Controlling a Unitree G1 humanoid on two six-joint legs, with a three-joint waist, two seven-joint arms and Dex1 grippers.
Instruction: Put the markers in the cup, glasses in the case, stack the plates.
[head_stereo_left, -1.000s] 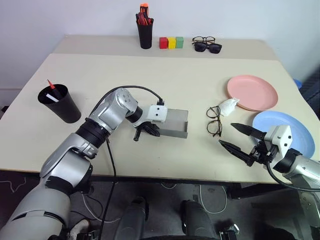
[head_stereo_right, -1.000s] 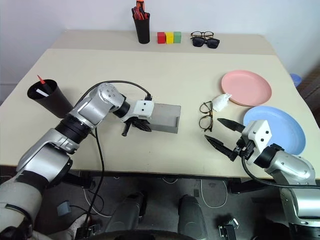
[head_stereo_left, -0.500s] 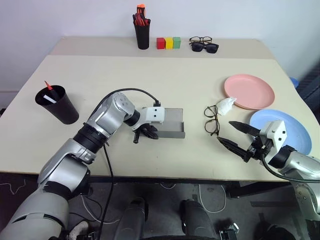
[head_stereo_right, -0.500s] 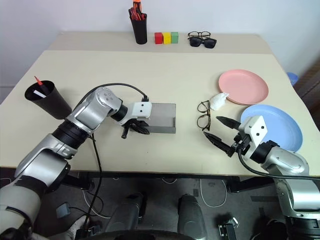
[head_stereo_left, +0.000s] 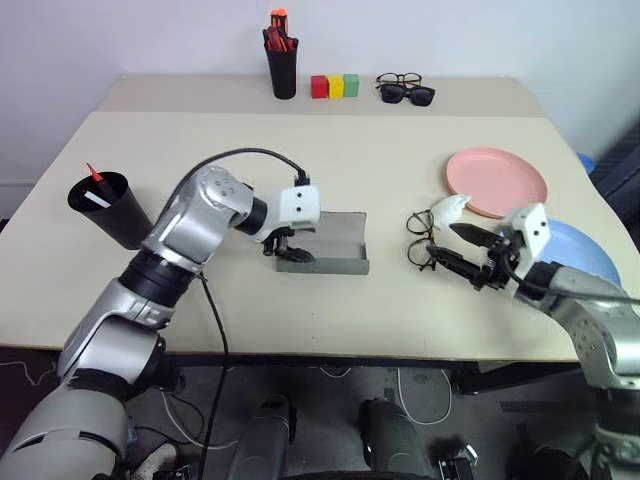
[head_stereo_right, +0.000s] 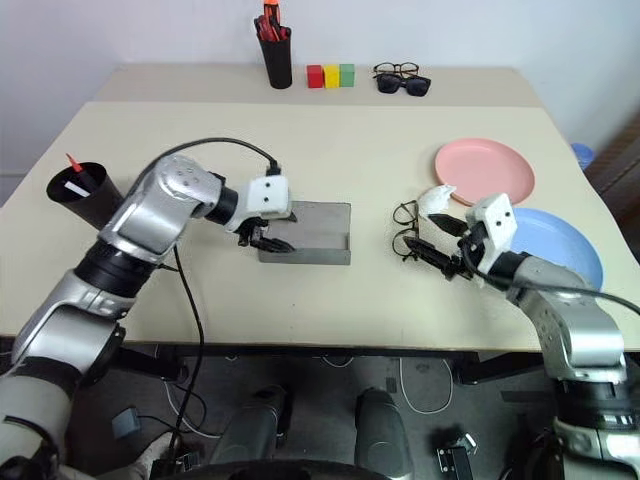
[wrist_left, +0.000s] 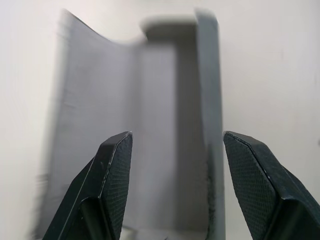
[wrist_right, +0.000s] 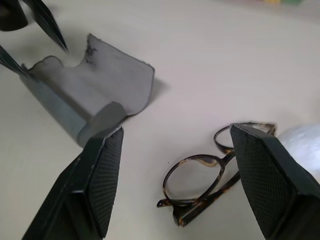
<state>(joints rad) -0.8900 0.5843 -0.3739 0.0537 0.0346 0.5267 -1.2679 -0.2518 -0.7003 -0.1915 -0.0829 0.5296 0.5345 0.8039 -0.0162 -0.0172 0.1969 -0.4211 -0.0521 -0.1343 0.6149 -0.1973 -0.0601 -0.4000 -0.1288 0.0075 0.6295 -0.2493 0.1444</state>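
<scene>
Left eye view: beige table (head_stereo_left: 330, 160); smooth round pink plate (head_stereo_left: 497, 182) and blue plate (head_stereo_left: 590, 250) side by side, unstacked; grey felt case (head_stereo_left: 325, 243) lying open mid-table; tapered black cup (head_stereo_left: 105, 205) at left, markers (head_stereo_left: 97, 186) inside. Thin wire glasses (head_stereo_left: 422, 238) rest uncased between case and plates. Left gripper (wrist_left: 176, 185) released above the case; right gripper (wrist_right: 176, 180) spread wide, aimed at the glasses, grasping nothing.

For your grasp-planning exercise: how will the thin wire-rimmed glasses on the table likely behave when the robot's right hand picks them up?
The thin wire-rimmed glasses look light for their size, given the slim frame. The rims seem bendable, so a hard pinch may distort them. Lying flat on the smooth beige table, they may slide before the right hand grips.
</scene>
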